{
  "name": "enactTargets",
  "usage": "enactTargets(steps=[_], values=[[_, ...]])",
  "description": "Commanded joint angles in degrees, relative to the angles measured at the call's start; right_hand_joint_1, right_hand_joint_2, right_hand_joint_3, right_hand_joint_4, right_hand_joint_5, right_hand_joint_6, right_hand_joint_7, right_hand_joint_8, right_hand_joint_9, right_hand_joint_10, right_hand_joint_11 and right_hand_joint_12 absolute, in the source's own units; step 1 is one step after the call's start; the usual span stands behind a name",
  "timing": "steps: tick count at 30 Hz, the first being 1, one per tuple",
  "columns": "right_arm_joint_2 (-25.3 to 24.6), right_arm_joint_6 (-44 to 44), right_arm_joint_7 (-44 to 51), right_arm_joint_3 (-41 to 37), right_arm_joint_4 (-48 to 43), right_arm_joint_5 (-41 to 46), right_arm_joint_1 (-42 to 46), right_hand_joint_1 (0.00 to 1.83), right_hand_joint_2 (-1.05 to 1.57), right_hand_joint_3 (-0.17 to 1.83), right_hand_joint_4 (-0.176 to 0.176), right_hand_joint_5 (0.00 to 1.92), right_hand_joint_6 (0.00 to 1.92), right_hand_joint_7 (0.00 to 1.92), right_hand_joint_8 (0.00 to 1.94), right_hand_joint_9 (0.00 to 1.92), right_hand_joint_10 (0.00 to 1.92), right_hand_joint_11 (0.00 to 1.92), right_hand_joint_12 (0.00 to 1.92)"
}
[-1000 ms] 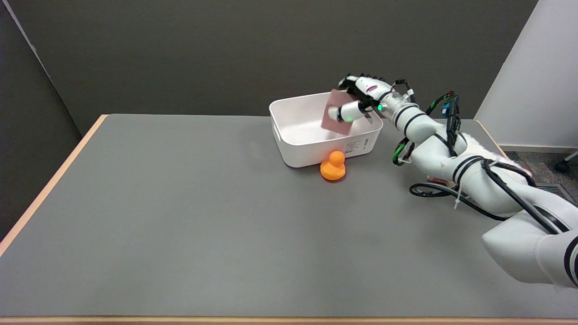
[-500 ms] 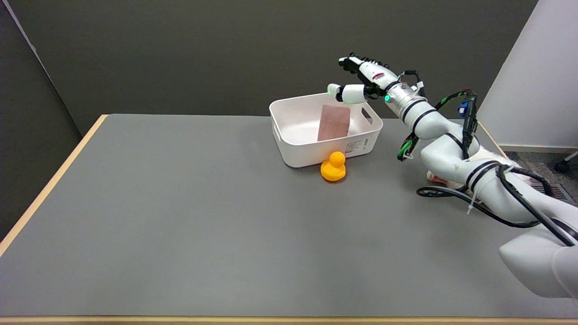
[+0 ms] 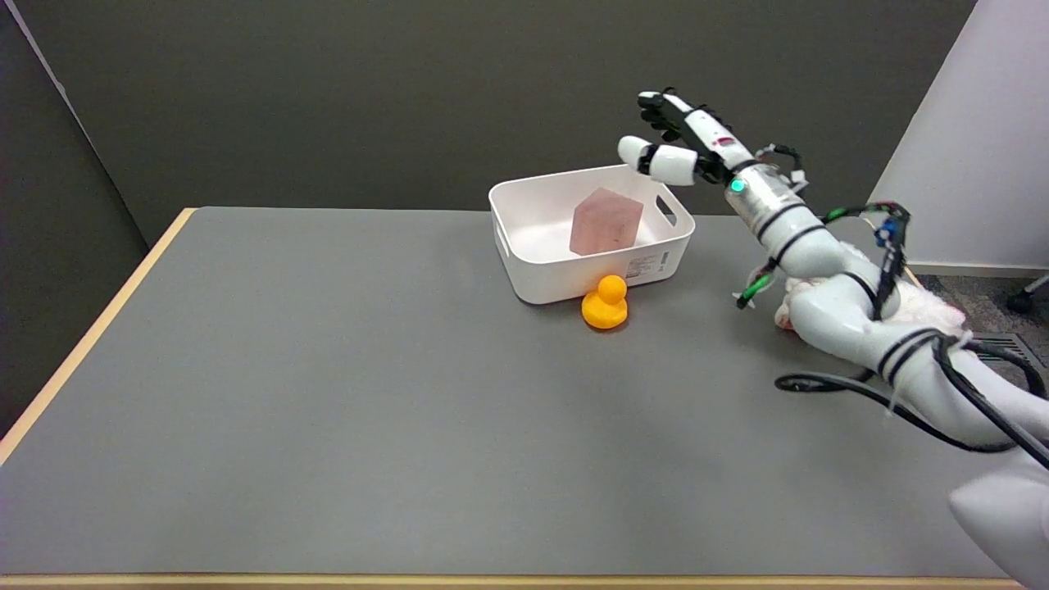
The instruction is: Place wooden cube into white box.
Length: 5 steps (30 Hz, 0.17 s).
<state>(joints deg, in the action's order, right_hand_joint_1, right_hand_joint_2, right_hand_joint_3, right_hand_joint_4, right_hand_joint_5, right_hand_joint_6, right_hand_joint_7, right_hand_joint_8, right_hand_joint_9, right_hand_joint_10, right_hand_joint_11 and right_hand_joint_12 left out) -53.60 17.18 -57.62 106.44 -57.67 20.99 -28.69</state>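
Grey table (image 3: 344, 393), matte top, pale wood edging visible along the left and near sides. Orange toy duck (image 3: 605, 302), small, one piece, standing upright on the table toward the far right part of the top. Pale fluffy cloth (image 3: 918, 310) lying at the table's right edge, partly hidden. Dark grey wall (image 3: 328, 98) behind the table; white panel (image 3: 975, 147) standing at upper right, grey floor beside it
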Motion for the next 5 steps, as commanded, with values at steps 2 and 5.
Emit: enactTargets(steps=[2,5], values=[[5.8,30.32,-15.19,-2.65,-0.82,37.1,24.8,0.37,0.67,0.97,-0.014,0.12,0.37,0.27,0.37,0.19,0.71,0.09,1.18],[4.24,36.46,-22.86,-0.53,2.76,37.42,24.84,0.37,0.68,0.97,-0.003,0.12,0.37,0.28,0.37,0.21,0.71,0.09,1.18]])
